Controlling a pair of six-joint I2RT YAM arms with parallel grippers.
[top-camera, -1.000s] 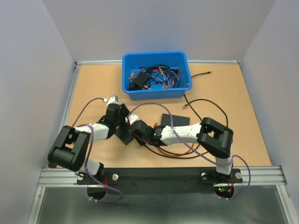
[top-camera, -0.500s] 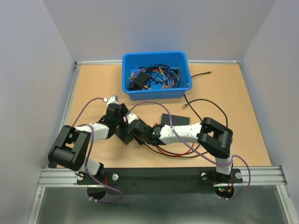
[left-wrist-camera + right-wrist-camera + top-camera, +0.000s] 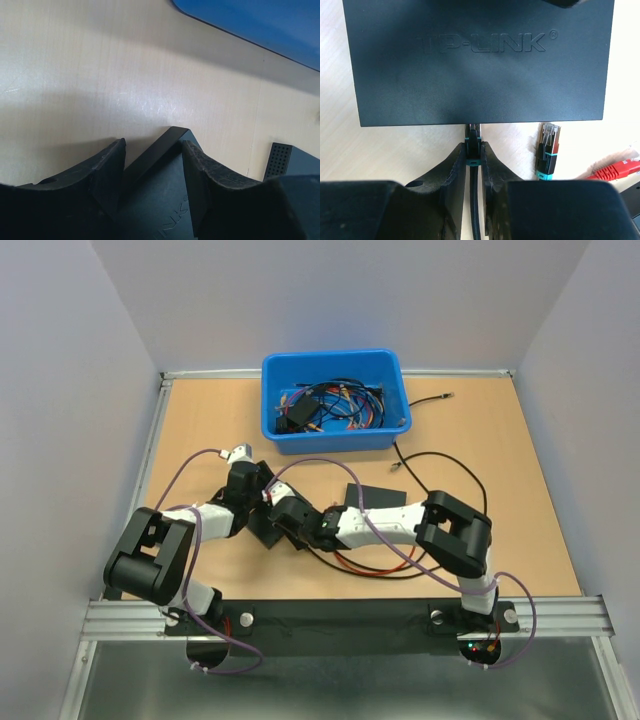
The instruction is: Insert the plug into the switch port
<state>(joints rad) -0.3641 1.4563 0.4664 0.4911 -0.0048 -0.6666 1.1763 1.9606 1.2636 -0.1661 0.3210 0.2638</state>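
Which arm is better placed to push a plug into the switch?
Right. The right hand pinches a black-cabled plug against the switch; the left hand only straddles its far corner.

Raised lettering "TP-LINK®" stands on the black top of the switch (image 3: 477,75); the left wrist view catches only its letters "NK".

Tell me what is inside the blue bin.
The blue bin holds a tangle of thin black cables with some red and orange bits, plus a small black block. Whatever lies beneath the tangle is covered.
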